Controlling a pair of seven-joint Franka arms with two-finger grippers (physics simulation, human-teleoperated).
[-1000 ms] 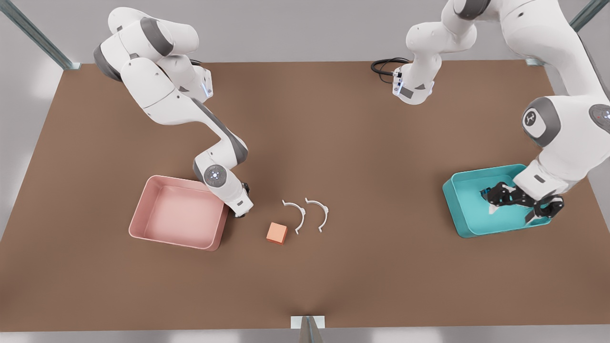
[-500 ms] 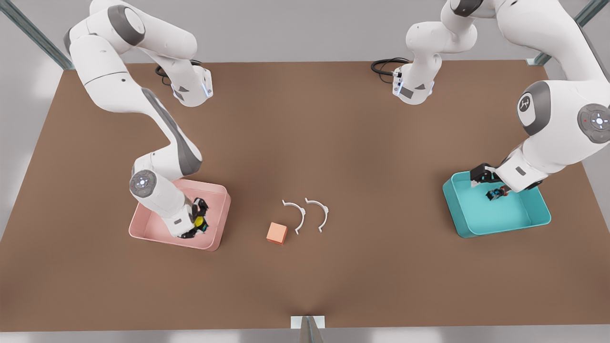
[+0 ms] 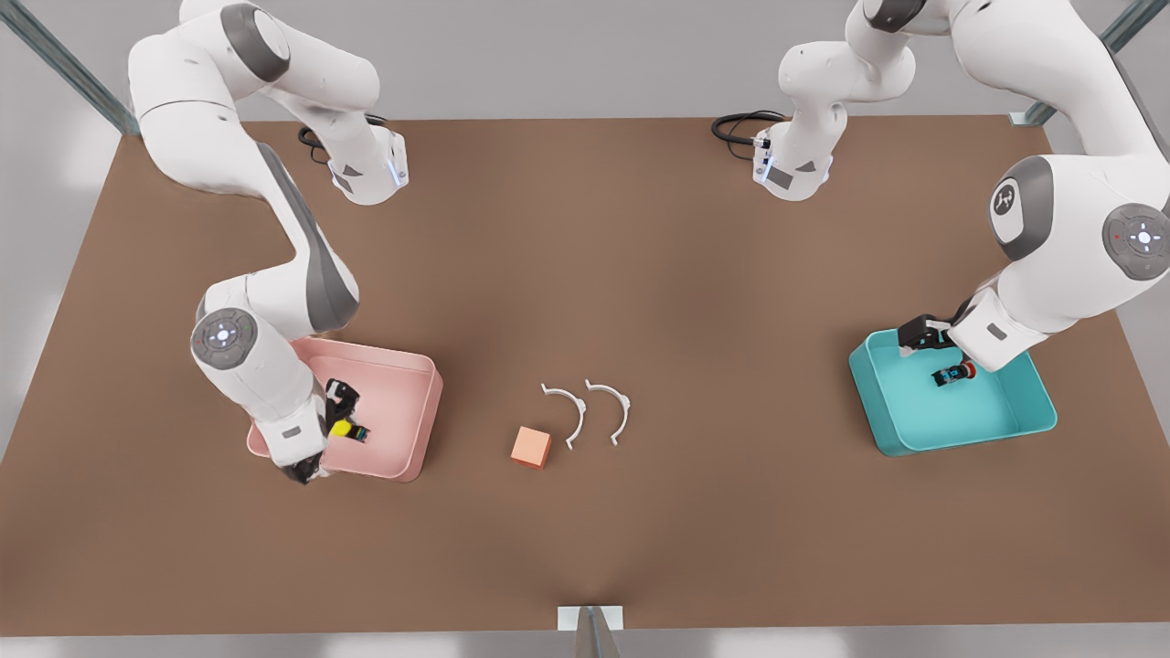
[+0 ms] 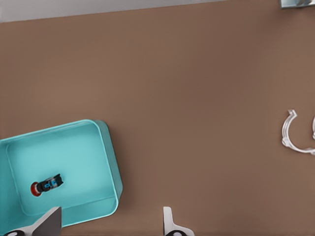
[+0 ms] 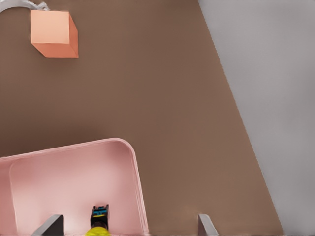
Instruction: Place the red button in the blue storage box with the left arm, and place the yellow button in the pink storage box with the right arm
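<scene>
Since the earlier frame the right gripper has been shifting toward the pink storage box's 8 o'clock corner, fingers spread wide, half-hidden by the wrist. The yellow button is lying inside that box. The left gripper, fingers wide, is hanging over the blue storage box; the red button is lying inside, on its side.
</scene>
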